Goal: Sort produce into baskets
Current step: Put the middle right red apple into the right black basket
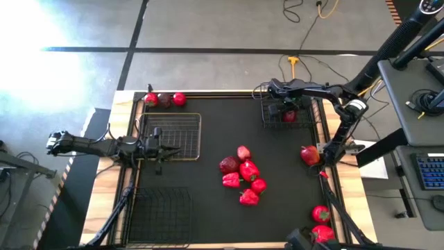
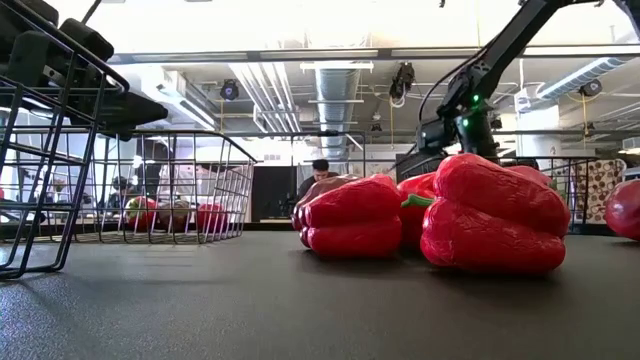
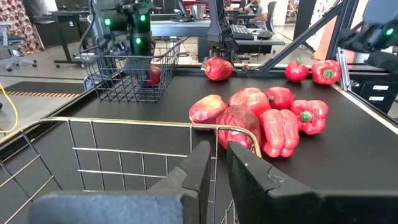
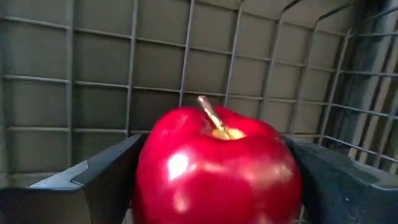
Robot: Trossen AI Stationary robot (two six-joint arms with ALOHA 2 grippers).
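While my right gripper point(image 1: 288, 113) clasps an apple point(image 4: 214, 165) inside the far-right basket point(image 1: 269, 119), left gripper point(image 3: 219, 163), nearly closed and empty, hovers at another basket point(image 1: 187, 139). Sorting barely begun: pile point(image 1: 243, 180) and strays remain.

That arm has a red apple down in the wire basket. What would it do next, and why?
Probably open its fingers and let go. The right gripper holds the apple between both fingers, with the basket mesh close around it, so the apple seems placed. The left gripper waits at another basket's rim.
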